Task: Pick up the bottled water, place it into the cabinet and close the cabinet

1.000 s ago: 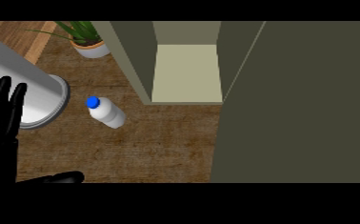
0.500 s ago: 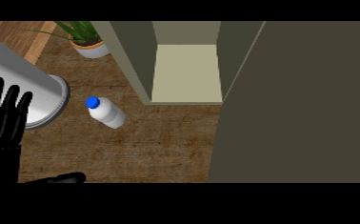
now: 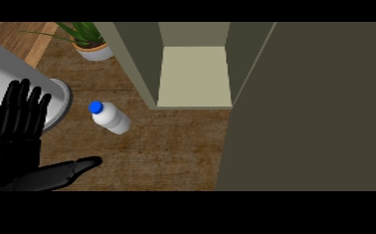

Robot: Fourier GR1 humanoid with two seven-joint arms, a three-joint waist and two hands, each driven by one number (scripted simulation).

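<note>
Only left robot hand (image 3: 23,128) shows: fingers straight, holding nothing, touching nothing.

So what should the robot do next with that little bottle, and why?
Probably bring the open left hand rightward and down toward the white plastic bottle with the blue cap. The bottle stands untouched on the brown wooden counter, just right of that hand, and the olive cabinet already stands open, so grasping comes first. The right hand is out of view.
</note>
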